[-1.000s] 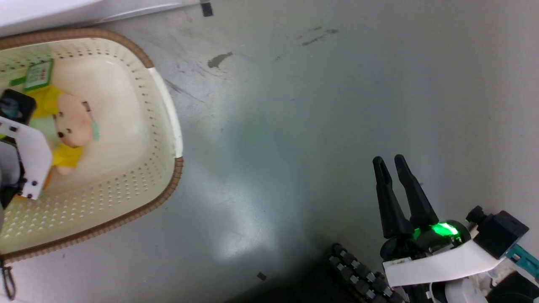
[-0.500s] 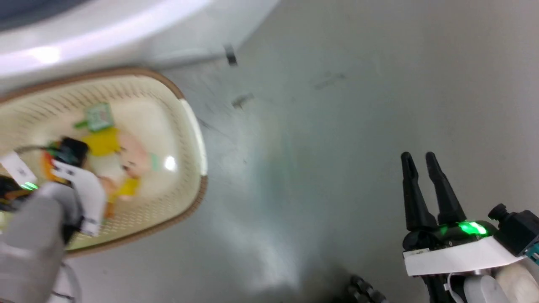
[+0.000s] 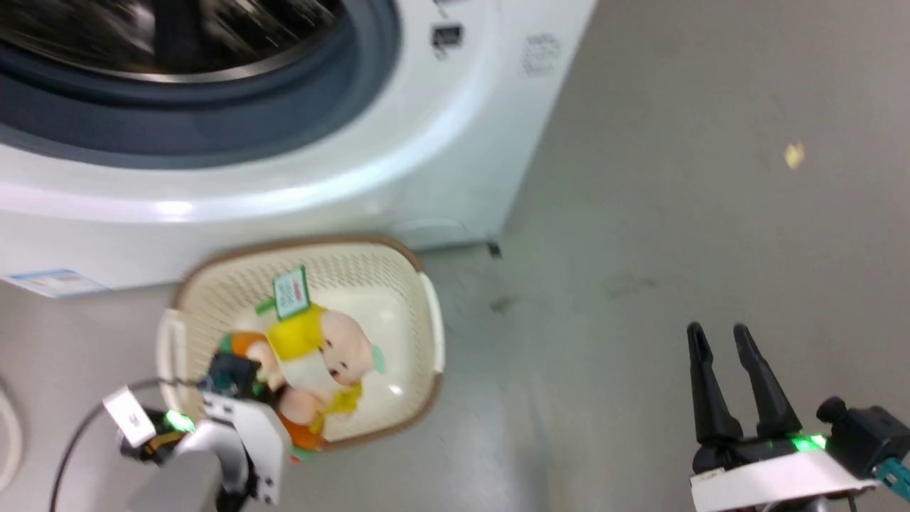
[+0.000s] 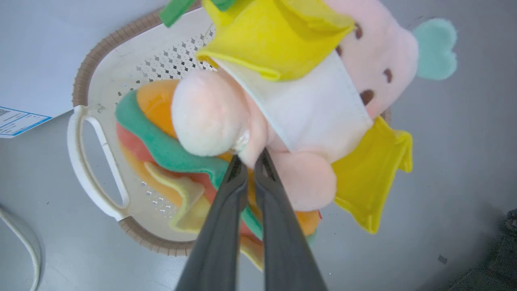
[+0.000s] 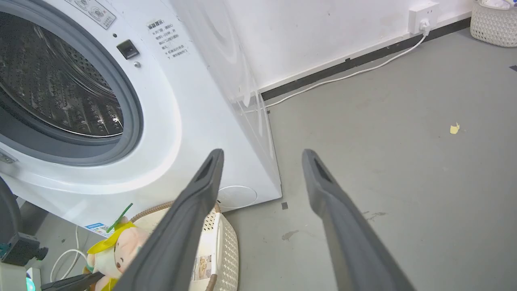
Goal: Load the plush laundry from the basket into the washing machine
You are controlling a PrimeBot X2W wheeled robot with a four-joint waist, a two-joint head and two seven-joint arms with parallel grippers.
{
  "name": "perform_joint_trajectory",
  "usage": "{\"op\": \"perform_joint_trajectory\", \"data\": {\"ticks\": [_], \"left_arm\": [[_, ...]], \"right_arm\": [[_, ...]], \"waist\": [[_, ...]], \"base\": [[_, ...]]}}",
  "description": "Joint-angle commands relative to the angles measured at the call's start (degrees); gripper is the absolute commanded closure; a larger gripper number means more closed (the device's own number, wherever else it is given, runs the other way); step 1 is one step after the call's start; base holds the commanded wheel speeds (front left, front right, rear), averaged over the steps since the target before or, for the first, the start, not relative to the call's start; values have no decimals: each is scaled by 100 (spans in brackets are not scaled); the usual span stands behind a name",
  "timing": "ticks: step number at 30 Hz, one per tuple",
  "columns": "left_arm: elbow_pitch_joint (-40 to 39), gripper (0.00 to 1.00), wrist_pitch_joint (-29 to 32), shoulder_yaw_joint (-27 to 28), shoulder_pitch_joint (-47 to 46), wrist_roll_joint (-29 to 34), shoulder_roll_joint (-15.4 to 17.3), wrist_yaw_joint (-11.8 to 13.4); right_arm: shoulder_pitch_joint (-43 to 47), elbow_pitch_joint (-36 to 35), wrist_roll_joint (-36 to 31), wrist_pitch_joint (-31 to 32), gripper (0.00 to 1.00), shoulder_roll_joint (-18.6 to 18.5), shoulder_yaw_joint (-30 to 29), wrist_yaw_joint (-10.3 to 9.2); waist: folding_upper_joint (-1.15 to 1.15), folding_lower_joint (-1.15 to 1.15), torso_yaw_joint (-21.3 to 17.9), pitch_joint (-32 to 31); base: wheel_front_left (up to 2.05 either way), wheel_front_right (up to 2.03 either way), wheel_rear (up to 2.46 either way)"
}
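The left gripper (image 4: 250,159), two long dark grey fingers, is pinched tight with almost no gap at the tips. The tips bite into a soft plush doll (image 4: 307,109) with a pink face, yellow cloth, a white bib and an orange, green and red burger-like body. They grip it between a pale round limb left of the tips and a pink one right of them. Beyond the doll, left of the fingers, lies a cream perforated plastic basket (image 4: 87,64) with a brown woven-look rim and a white loop handle (image 4: 78,161). Further left, a white panel (image 4: 40,48) carries a blue-printed sticker (image 4: 18,121), and a white cable (image 4: 37,258) curves over the grey floor (image 4: 444,161).
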Motion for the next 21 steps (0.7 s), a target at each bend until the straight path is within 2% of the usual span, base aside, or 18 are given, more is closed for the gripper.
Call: {"op": "perform_joint_trajectory", "data": {"ticks": [1,5,9,15,21], "left_arm": [[-65,100,-136,25,187,-81,-59,-15],[-300,100,-338,158,589,-304,-227,-20],[-823,100,-406,429,892,-398,-258,49],[-2859,100,-412,1451,1469,90,-32,586],[-4215,100,-413,2332,1526,484,165,580]], "right_arm": [[88,49,-35,-26,0,0,-37,3],[257,131,-43,-26,0,0,-163,3],[409,188,-76,-26,0,0,-159,3],[501,183,-93,-26,0,0,-168,3],[419,89,-99,-26,0,0,-106,3]], "waist": [[0,1,512,-651],[0,1,677,-985],[0,1,747,-1235],[0,1,752,-1336],[0,1,635,-948]], "base": [[0,0,0],[0,0,0],[0,0,0],[0,0,0],[0,0,0]]}}
